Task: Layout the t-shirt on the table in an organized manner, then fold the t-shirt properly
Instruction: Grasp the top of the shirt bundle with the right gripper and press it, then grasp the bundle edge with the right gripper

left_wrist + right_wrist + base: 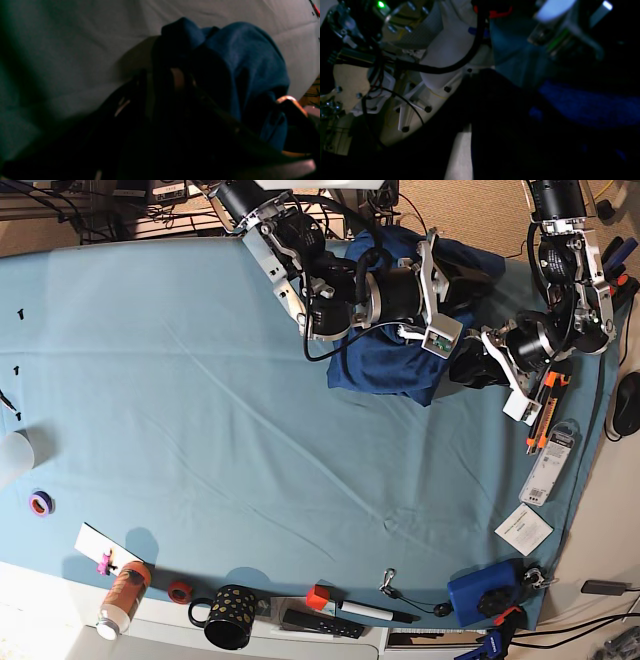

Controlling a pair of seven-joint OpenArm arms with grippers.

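The t-shirt (405,355) is lying bunched at the upper right of the table (200,400), near its far edge. The left gripper (478,365) is clamping a fold of fabric; the right gripper (452,285) is buried in cloth, nearly closed.

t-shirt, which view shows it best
The base view: the t-shirt lies bunched on the table between the two arms, its heap partly hidden by them. The left wrist view shows much of the blue heap close up, but dimly; the right wrist view shows dark, blurred fabric.
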